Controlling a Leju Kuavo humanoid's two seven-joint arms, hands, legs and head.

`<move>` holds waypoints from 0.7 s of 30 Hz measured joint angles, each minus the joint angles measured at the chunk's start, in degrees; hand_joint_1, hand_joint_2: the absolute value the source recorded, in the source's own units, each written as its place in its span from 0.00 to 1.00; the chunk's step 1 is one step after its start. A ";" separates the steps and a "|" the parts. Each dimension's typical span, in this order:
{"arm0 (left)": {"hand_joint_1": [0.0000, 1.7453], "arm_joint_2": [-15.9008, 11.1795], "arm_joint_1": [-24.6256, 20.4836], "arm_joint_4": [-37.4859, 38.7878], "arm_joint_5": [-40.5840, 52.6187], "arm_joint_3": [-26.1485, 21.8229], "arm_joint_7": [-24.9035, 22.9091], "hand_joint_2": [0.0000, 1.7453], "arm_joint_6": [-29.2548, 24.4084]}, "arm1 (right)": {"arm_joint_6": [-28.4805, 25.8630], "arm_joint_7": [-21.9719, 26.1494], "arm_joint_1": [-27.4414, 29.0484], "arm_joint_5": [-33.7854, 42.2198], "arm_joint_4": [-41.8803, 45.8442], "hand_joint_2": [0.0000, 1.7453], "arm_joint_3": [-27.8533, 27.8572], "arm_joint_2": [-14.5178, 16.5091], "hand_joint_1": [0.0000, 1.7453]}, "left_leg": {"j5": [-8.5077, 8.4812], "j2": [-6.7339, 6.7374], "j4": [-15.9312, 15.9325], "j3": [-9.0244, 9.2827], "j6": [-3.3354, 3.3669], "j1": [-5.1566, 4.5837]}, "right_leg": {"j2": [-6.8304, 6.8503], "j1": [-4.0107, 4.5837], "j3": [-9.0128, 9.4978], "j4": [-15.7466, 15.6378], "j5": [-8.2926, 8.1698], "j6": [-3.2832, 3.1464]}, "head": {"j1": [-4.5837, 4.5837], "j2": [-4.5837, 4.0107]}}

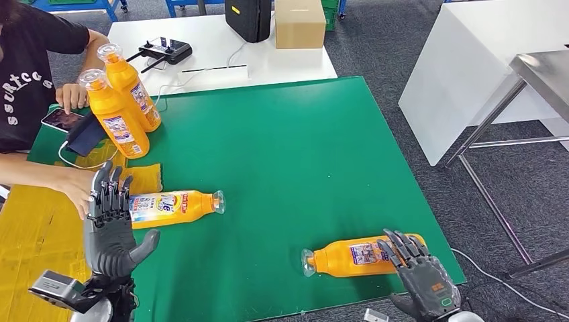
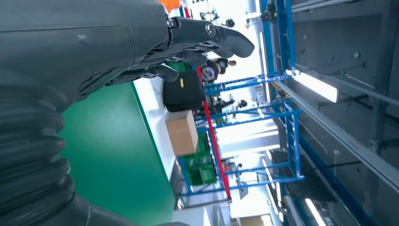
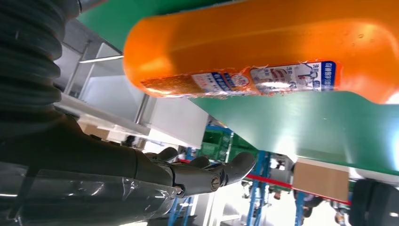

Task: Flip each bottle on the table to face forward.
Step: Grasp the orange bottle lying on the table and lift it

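Orange bottles [image 1: 176,207]: 2 lying, 2 upright.

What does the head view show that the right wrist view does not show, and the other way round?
Head view alone: two upright bottles, the left lying bottle, the left hand, a person's hand by a phone.
Right wrist view alone: the right lying bottle's label edge close up.
Both: that bottle, the right hand, the green mat, the cardboard box.

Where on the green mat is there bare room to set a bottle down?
The widest free patch is the green mat's middle and far right, between the standing bottles and the right lying bottle. It is crowded at the left edge, around the left lying bottle, left hand and phone.
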State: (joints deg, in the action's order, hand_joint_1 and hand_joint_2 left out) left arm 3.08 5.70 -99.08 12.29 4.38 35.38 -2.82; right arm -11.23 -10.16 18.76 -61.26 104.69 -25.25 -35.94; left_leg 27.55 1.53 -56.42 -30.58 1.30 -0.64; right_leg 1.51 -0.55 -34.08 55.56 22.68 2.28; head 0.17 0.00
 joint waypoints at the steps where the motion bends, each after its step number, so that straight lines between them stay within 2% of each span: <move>1: 0.00 0.19 -0.03 0.00 -0.04 -0.02 -0.13 1.00 0.56 | 0.09 -0.04 -1.02 -1.01 -1.35 1.00 0.01 1.10 0.00 | 0.00 0.00 0.00 0.00 0.00 0.00 | -0.01 0.00 0.00 0.00 0.00 0.00 | 0.01 0.00; 10: 0.00 1.47 -0.97 0.08 0.08 0.37 -1.52 1.00 2.24 | 2.50 1.70 -10.28 -10.66 -15.04 1.00 4.24 10.98 0.00 | -0.04 0.00 0.00 0.02 0.01 0.00 | -0.01 0.00 0.01 0.01 -0.01 0.00 | 0.01 0.00; 18: 0.00 1.69 -1.74 0.94 -0.16 0.43 -2.28 1.00 2.57 | 3.28 1.78 -15.14 -12.14 -22.99 1.00 6.67 14.89 0.00 | -0.03 0.05 0.00 0.06 0.01 0.00 | -0.04 0.00 0.03 0.01 -0.01 0.00 | 0.02 0.00; 19: 0.00 1.69 -1.85 1.10 -0.23 0.43 -2.39 1.00 2.60 | 3.54 1.90 -15.84 -12.13 -24.03 1.00 6.91 15.31 0.10 | -0.03 0.09 0.00 0.10 0.01 0.00 | -0.06 0.00 0.06 0.01 -0.01 0.00 | 0.01 0.00; 21: 0.00 1.69 -2.07 1.44 -0.29 0.43 -2.55 1.00 2.65 | 4.17 2.31 -17.28 -12.00 -26.25 1.00 7.30 16.03 0.56 | -0.01 0.19 0.00 0.22 0.02 0.00 | -0.16 0.00 0.16 0.00 -0.01 0.00 | 0.02 0.00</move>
State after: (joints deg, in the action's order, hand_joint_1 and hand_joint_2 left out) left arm 4.76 3.63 -97.64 12.00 4.81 32.82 -0.17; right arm -7.06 -7.85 1.47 -73.26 78.44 -17.94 -19.91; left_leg 27.54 1.73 -56.42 -30.37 1.31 -0.64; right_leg 1.35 -0.55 -33.92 55.56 22.67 2.28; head 0.19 0.00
